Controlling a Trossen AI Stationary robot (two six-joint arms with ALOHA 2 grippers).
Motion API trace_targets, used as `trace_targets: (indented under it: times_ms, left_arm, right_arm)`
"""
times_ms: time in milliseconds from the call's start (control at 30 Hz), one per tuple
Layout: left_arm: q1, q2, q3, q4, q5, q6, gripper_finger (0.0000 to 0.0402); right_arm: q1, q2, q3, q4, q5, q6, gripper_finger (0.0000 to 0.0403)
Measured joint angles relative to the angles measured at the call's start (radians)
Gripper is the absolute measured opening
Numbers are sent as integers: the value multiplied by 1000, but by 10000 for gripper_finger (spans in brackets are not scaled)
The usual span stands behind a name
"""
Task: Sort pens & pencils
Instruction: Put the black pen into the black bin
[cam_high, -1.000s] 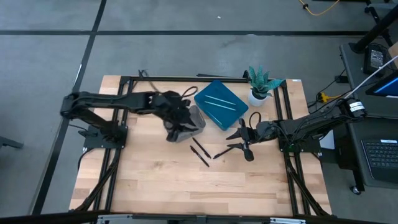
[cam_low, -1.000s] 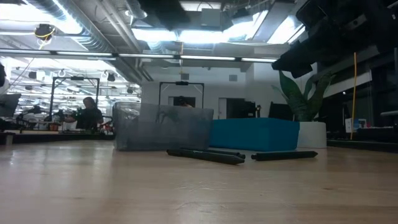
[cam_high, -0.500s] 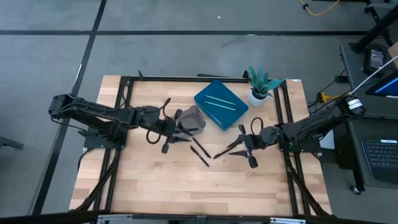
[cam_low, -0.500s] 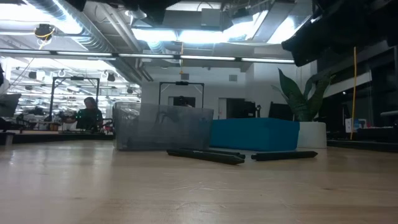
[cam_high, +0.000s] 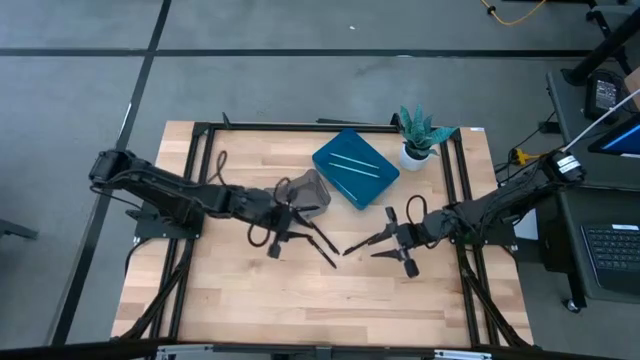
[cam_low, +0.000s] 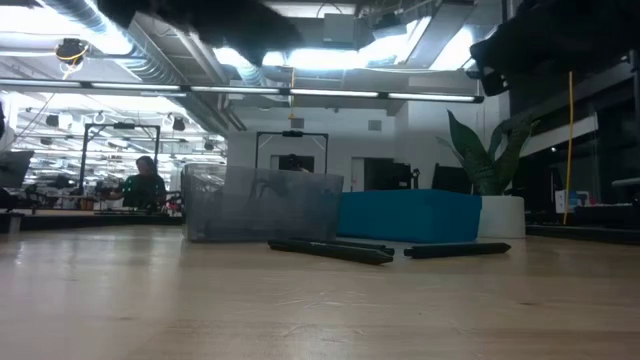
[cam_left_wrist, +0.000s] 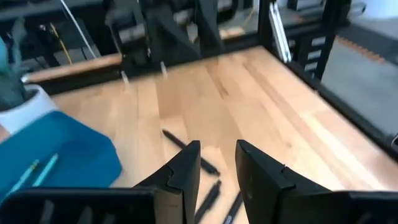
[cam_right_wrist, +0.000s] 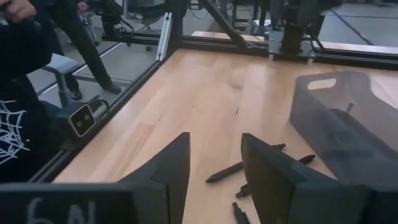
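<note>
Three black sticks lie flat on the wooden table: two near the middle and one to their right. Two light blue sticks lie in the blue tray. My left gripper hovers open just left of the black sticks, which show past its fingers. My right gripper is open too, above the right-hand black stick. In the low view the black sticks lie in front of the bin and the tray; both grippers' fingers show as dark shapes along the top edge there.
A grey see-through bin stands left of the blue tray, just beyond my left gripper. A potted plant stands at the far right corner. Black frame rails run along the table's sides. Bare wood lies toward the near edge.
My left gripper has come away from above the grey bin and moved toward the near edge and down beside the black sticks. My right gripper has shifted a little toward the near edge. The sticks have stayed where they were.
</note>
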Motion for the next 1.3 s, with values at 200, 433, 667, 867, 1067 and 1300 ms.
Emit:
trace_targets:
  times_ms: [200, 433, 667, 867, 1067, 1300]
  left_arm:
    - [-15, 66, 20, 3, -10, 52, 96]
    - [-14, 108, 77, -21, -10, 55, 96]
    - [20, 191, 159, -195, -12, 80, 96]
    - [37, 269, 289, -390, -30, 154, 96]
    - [65, 347, 373, -535, -30, 184, 96]
    - [82, 392, 375, -567, -30, 235, 96]
  right_arm:
    - [21, 0, 0, -1, 1, 24, 145]
    - [26, 0, 0, -3, 1, 27, 145]
    - [25, 0, 0, -9, 0, 28, 145]
    - [25, 0, 0, -13, 1, 29, 145]
    - [25, 0, 0, -24, 0, 29, 145]
    - [25, 0, 0, -36, 0, 30, 145]
